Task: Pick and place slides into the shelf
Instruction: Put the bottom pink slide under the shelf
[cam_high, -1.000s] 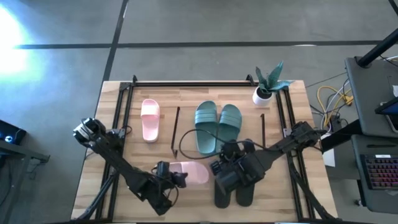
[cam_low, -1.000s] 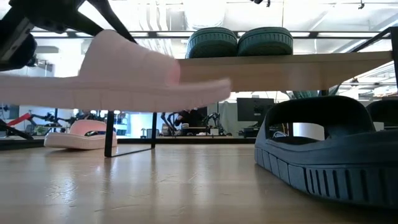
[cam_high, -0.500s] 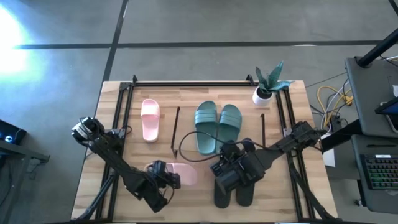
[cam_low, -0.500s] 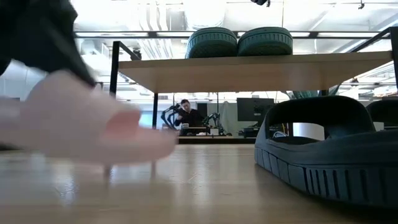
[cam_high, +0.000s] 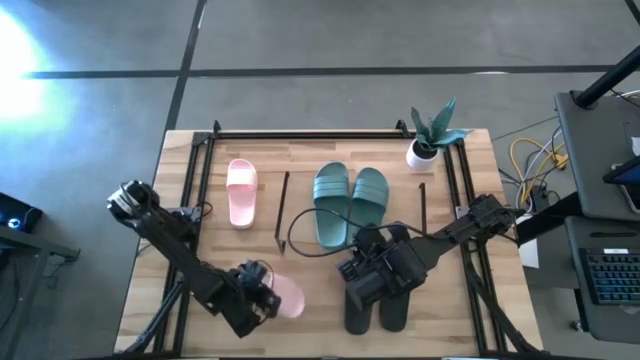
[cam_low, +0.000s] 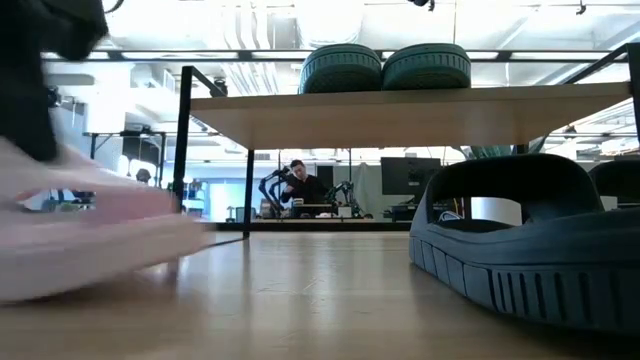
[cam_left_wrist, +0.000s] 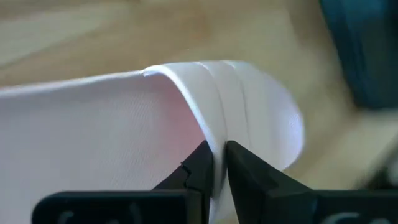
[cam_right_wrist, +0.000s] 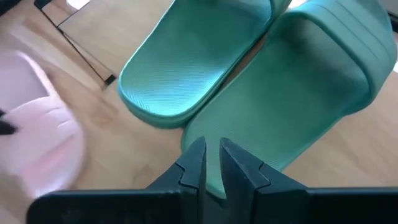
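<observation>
Left gripper (cam_left_wrist: 216, 163) is down at the near-left part of the table (cam_high: 320, 150), jaws pinched narrow on the strap of a pale pink slide (cam_high: 283, 296). The other pink slide (cam_high: 241, 192) lies beside the shelf (cam_low: 420, 112), which holds both teal slides (cam_high: 349, 203). Right gripper (cam_right_wrist: 211, 163) hangs over the teal pair with jaws almost together, empty, just above the black slides (cam_high: 378, 312).

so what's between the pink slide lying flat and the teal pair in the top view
One thin black end frame of the shelf, seen in the high view, stands between the pink slide and the teal slides.
</observation>
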